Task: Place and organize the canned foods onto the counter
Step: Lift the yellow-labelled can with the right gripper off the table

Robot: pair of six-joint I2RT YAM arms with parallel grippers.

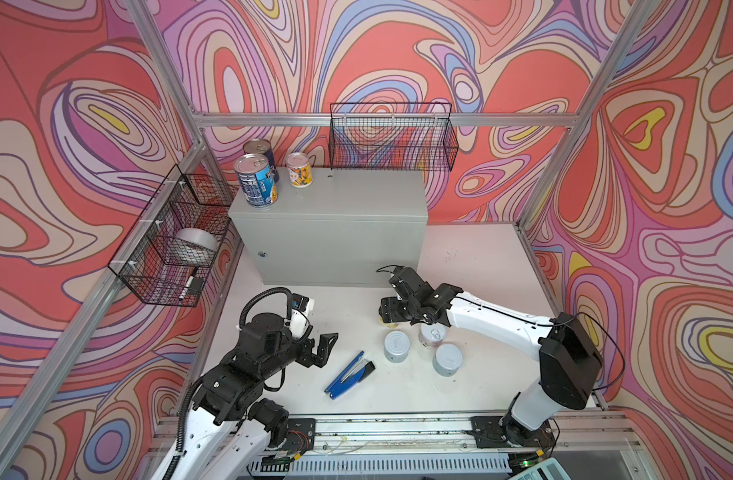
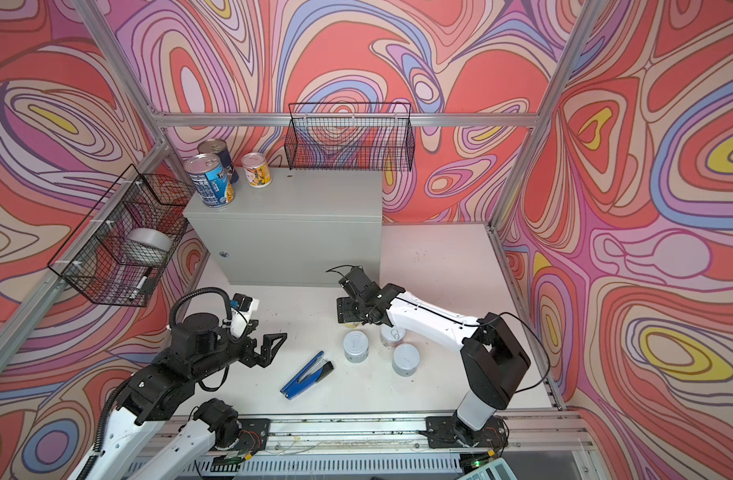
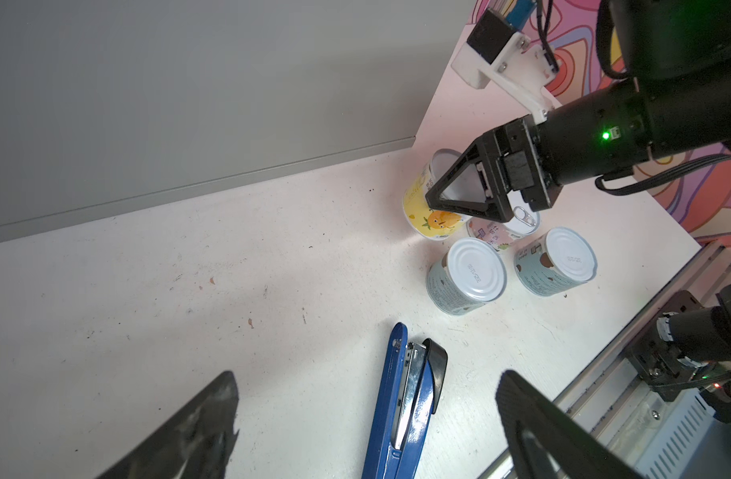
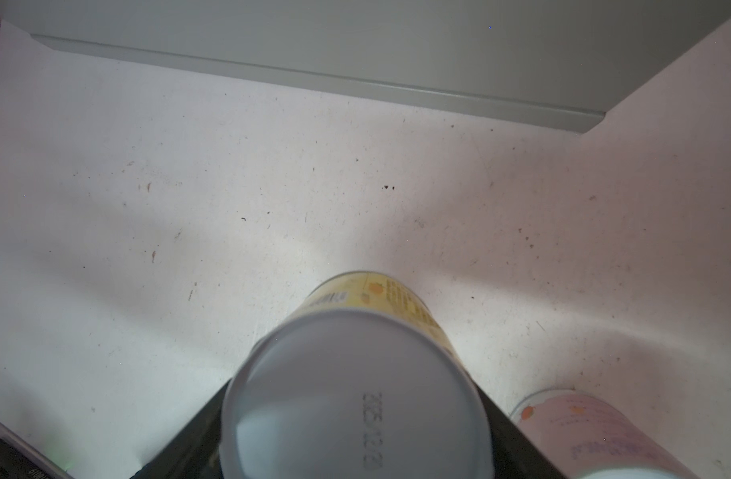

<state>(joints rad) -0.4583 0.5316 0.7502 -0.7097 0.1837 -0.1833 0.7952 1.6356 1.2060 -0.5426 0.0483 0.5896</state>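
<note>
Beside the counter (image 1: 327, 245), right tool (image 1: 392, 314) grips yellow-labelled can (image 4: 355, 394) (top date-stamped)

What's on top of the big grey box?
On the grey cabinet three tins stand at its left end: the front blue-labelled tin, the rear blue-labelled tin partly hidden behind it, and a small yellow-orange tin.

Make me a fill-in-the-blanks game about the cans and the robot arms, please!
1. ___ cans stand on top of the counter.
2. The right gripper grips the can with the ___ label.
3. The left gripper is ___ and holds nothing, beside the blue stapler.

Missing words: three; yellow; open.
</note>
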